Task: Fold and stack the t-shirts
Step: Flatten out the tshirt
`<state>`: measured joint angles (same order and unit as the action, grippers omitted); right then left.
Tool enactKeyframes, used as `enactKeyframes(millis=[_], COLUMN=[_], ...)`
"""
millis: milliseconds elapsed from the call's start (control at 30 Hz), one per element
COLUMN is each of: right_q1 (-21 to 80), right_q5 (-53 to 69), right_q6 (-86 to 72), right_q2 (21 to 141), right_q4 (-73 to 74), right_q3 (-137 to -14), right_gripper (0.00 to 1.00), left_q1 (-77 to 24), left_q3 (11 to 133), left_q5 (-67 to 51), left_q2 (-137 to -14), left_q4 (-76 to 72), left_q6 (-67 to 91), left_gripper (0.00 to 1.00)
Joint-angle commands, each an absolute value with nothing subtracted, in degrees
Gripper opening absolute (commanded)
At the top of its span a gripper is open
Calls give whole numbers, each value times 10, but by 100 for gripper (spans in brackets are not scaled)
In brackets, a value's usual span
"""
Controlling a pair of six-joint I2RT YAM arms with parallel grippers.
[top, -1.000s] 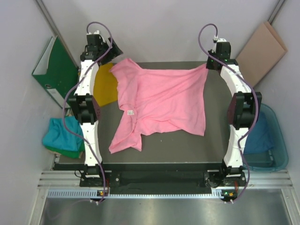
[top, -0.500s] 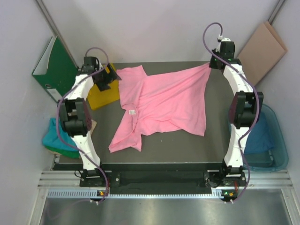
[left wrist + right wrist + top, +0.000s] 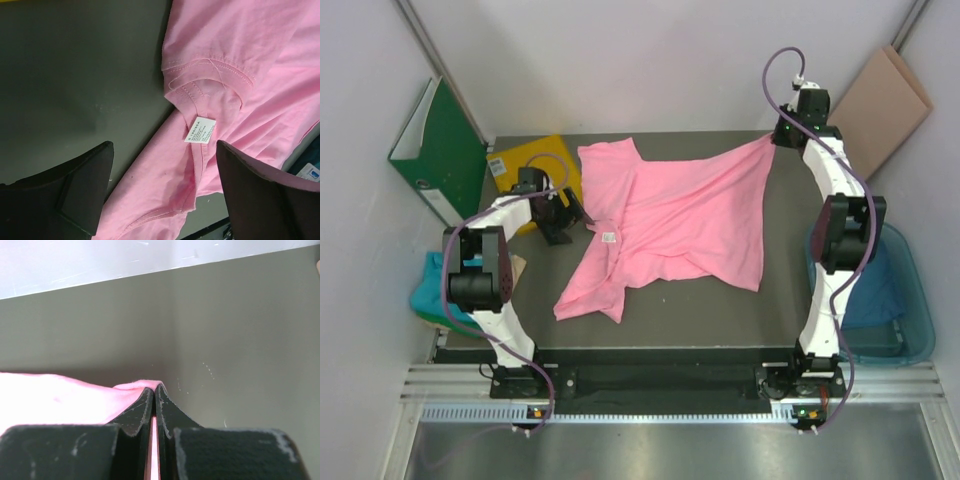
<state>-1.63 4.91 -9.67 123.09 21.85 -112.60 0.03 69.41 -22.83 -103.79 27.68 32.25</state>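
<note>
The bright pink t-shirt (image 3: 675, 215) lies crumpled and spread on the dark table, its collar and white label (image 3: 605, 238) at the left. My right gripper (image 3: 772, 140) is shut on the shirt's far right corner (image 3: 135, 386) at the table's back edge. My left gripper (image 3: 570, 218) is open and empty, just left of the collar; in the left wrist view the label (image 3: 200, 130) and pink cloth (image 3: 165, 190) lie between its fingers (image 3: 85, 185). A teal shirt (image 3: 445, 290) lies off the table's left edge. A dark blue one (image 3: 875, 285) lies in the bin at the right.
A flat yellow sheet (image 3: 535, 175) lies at the table's back left, beside the left arm. A green binder (image 3: 440, 150) leans on the left wall. A blue translucent bin (image 3: 905, 300) stands at the right. A brown board (image 3: 875, 105) leans at the back right.
My left gripper has let go of the shirt's back left part and moved down and toward me, now open beside the collar. The yellow sheet is uncovered. My right gripper moved slightly further back-right with its corner.
</note>
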Motion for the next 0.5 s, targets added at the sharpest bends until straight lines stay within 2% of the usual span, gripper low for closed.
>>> enactKeyframes(millis=[0,133,267,367,467], right_q1=[-19,-19,-19,-19,-20], right_q5=[64,67,69,69,72], right_q6=[-105,-105,-105,-105,-105], right_q2=[1233,1230,1227,1225,1224], right_q4=[182,181,179,178,178], right_q3=[-1130,-1125,-1118,-1116,-1116], right_gripper=[0,0,0,0,0], left_q1=[2,-15,-35,-48,-60], left_q3=[682,696,715,729,743], left_q5=[-245,-243,-234,-233,-224], left_q2=[-1049,-1078,-1116,-1143,-1164], left_q4=[186,167,159,151,142], left_q6=[357,368,375,385,394], left_gripper=[86,81,70,65,44])
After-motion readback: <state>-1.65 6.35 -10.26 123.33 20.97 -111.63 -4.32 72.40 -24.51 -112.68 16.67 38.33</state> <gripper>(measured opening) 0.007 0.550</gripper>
